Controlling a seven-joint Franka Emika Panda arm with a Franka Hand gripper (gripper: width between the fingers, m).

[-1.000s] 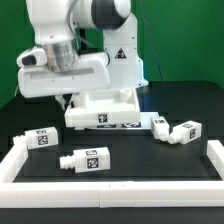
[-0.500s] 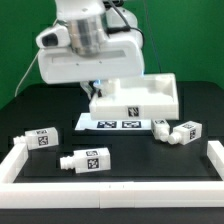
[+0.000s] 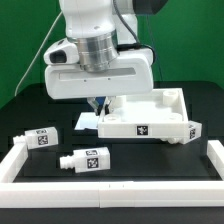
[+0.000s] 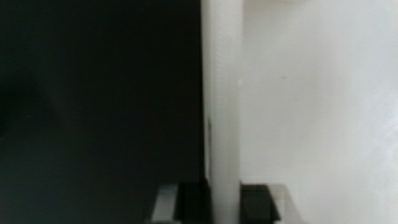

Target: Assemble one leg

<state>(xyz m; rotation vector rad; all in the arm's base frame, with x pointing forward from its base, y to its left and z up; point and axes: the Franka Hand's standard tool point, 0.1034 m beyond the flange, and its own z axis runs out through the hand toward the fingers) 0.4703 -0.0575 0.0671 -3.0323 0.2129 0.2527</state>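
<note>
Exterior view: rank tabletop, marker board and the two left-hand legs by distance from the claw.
1. Tabletop, held in the claw.
2. Marker board, just under it.
3. Far-left leg and front leg: too close to call.

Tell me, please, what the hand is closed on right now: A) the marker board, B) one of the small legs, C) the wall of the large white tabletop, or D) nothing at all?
C: in the wrist view the tabletop shows a white wall running between the fingers, and in the exterior view the hand sits at its edge, while one leg and a second leg lie apart from it.
</note>
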